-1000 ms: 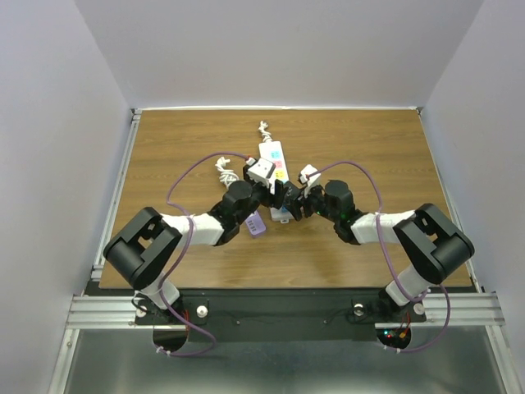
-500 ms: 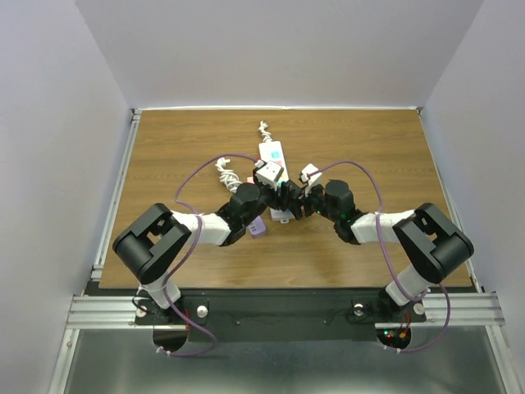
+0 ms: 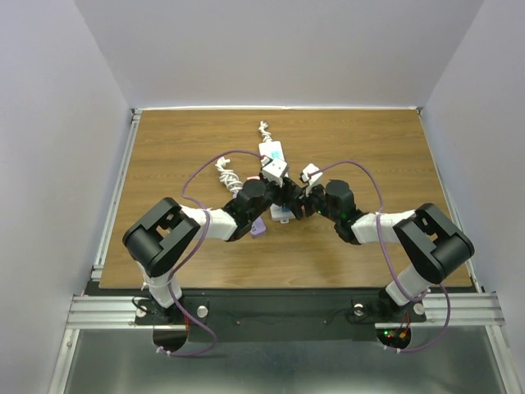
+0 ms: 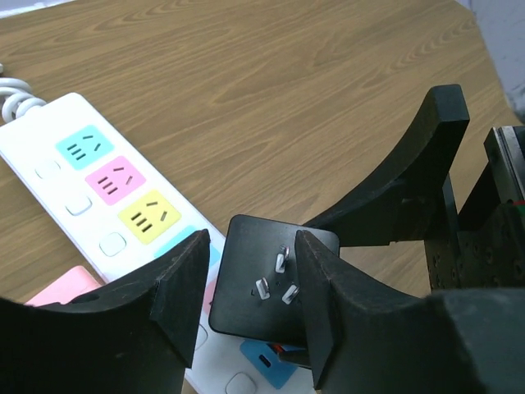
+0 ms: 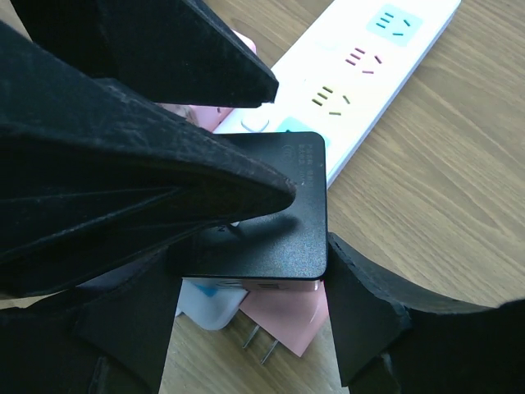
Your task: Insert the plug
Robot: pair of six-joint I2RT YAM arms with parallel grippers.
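Observation:
The black plug (image 4: 246,287) hangs just above the white power strip (image 4: 41,139), its three prongs turned toward my left wrist camera. My right gripper (image 5: 250,263) is shut on the plug (image 5: 271,197), one finger on each side of its body. My left gripper (image 4: 248,246) is open. Its fingers straddle the prongs in front of the plug's face, with a gap showing on both sides. One right finger (image 4: 410,172) arcs in from the upper right. From above, both grippers meet over the near end of the strip (image 3: 273,153) and hide the plug.
A pink adapter (image 5: 287,316) with two metal prongs lies under the plug beside the strip's near end; the grippers hide it from above. The strip's coiled white cable (image 3: 225,171) lies behind the strip, and another white bundle (image 3: 264,129) sits to the left.
My left arm has swung right and forward to the plug, and its jaws have narrowed around the prongs. The right arm and plug have stayed put.

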